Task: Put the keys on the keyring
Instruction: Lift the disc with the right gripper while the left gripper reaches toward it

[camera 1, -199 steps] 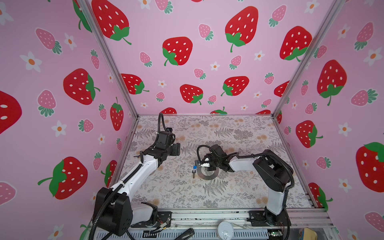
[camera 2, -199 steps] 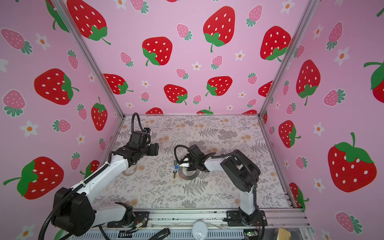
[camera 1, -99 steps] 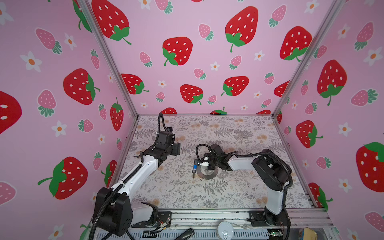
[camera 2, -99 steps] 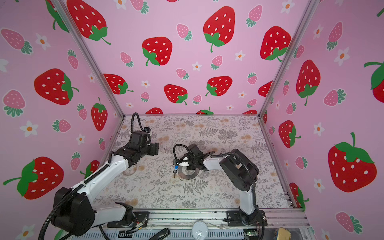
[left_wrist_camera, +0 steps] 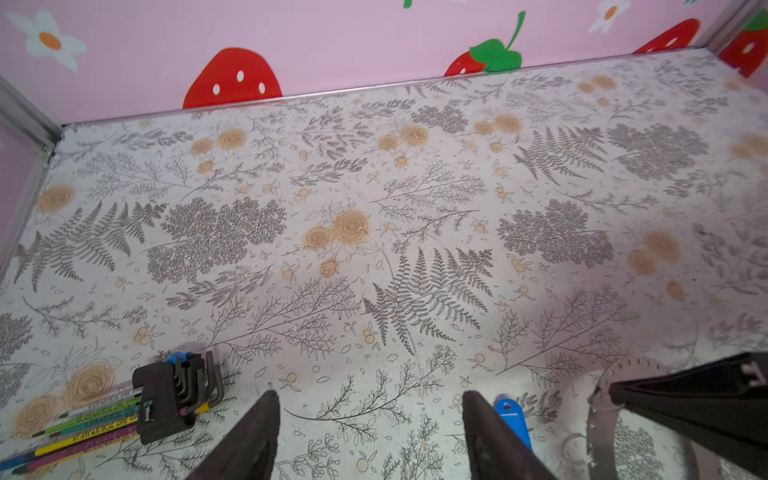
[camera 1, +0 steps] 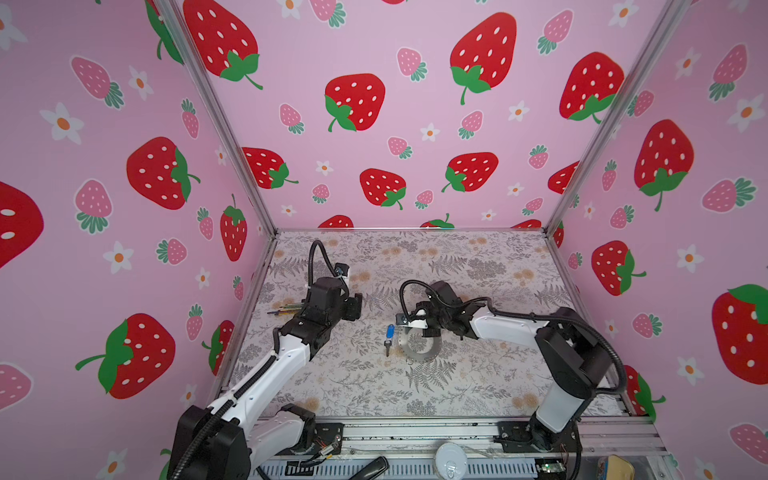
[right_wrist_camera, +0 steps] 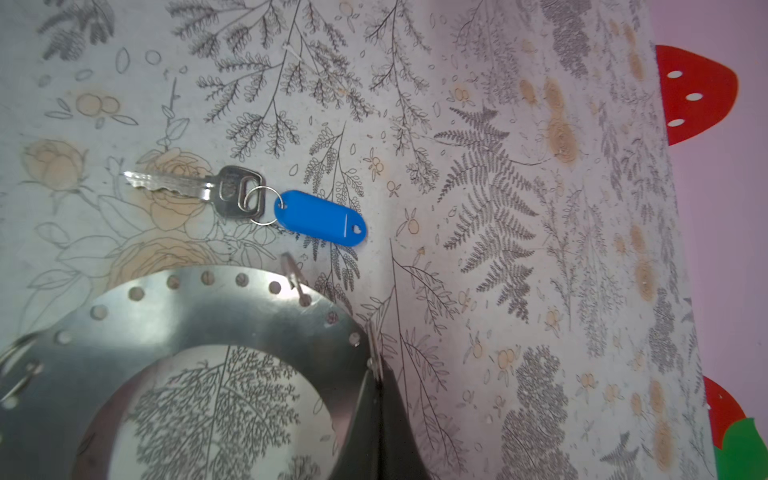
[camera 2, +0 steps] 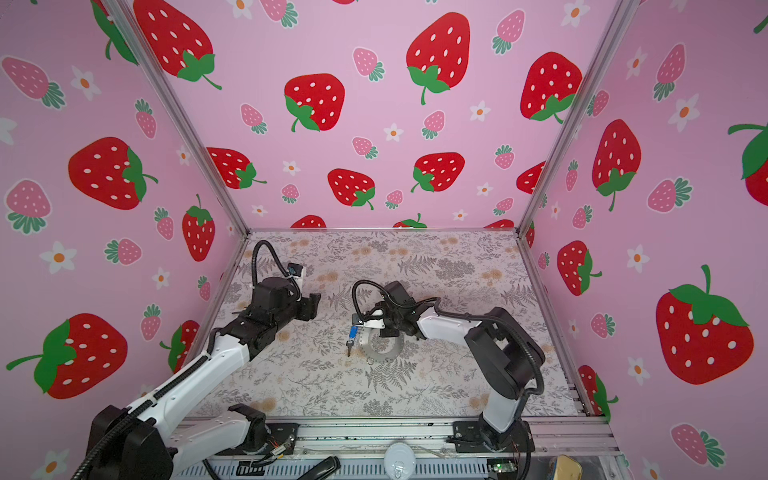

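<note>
keyring [right_wrist_camera: 199,316] rim sits pinched in the right hand [right_wrist_camera: 376,386], its fingers clenched on the outer edge, the arm stretched low toward the middle. the rest of the flat grey band rests on the surface [right_wrist_camera: 498,208]. just past the rim from that hand lie the keys [right_wrist_camera: 320,218], blue tag and metal blade flat on the surface, close to the band but apart from it. the step in hand looks like steadying the ring; the keys are not yet on it. the next move likely calls for the left hand [left_wrist_camera: 370,397] to drop over the blue tag and pinch it. that hand hovers high, released and empty, fingers spread, the tag just beside one finger. farther off on its other side lies a set of hex keys [left_wrist_camera: 174,395].
</note>
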Tool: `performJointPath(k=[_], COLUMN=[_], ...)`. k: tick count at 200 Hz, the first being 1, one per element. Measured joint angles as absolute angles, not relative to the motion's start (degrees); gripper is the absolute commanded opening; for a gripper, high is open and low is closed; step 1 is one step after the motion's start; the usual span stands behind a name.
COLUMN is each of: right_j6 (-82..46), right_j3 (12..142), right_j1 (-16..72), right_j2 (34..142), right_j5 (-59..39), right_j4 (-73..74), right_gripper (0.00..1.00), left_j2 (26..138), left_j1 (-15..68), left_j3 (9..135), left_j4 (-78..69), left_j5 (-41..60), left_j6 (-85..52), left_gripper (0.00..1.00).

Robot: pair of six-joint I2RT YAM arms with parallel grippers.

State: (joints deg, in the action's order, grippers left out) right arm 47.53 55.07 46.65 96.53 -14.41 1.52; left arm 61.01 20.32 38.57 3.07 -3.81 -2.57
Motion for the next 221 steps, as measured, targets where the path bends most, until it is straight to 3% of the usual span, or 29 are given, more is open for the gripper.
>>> performJointPath(k=[38, 73, 119, 179, 221], right_j6=[48.58, 52.01, 55.77, 58.65, 57.04], right_j3=[51.88, 50.3, 45.01, 33.95, 31.64], right_j1=[42.0, 41.95, 42.0, 42.0, 42.0], right_j2=[87.15, 82.32, 75.07, 66.87, 65.78], right_j5=[-20.08, -21.52, -23.18, -28.25, -32.16], right_j4=[-1.61, -5.19, -6.11, 1.28, 6.92], right_gripper=[0.0, 0.0, 0.0, 0.0, 0.0], left_j2=[55.18, 52.71, 51.33, 53.76, 56.93], left_j1=[24.29, 33.74, 44.21, 45.06, 45.06], left_j3=[29.23, 25.89, 22.59, 21.93, 21.98], left_j4=[-8.47, -12.38, -15.0, -19.57, -20.67], left_j5=[3.31, 9.63, 9.56, 9.52, 11.11], left_j6=[4.99, 16.95, 29.04, 32.8, 34.35], left_gripper=[0.6, 0.57, 0.54, 0.52, 0.44])
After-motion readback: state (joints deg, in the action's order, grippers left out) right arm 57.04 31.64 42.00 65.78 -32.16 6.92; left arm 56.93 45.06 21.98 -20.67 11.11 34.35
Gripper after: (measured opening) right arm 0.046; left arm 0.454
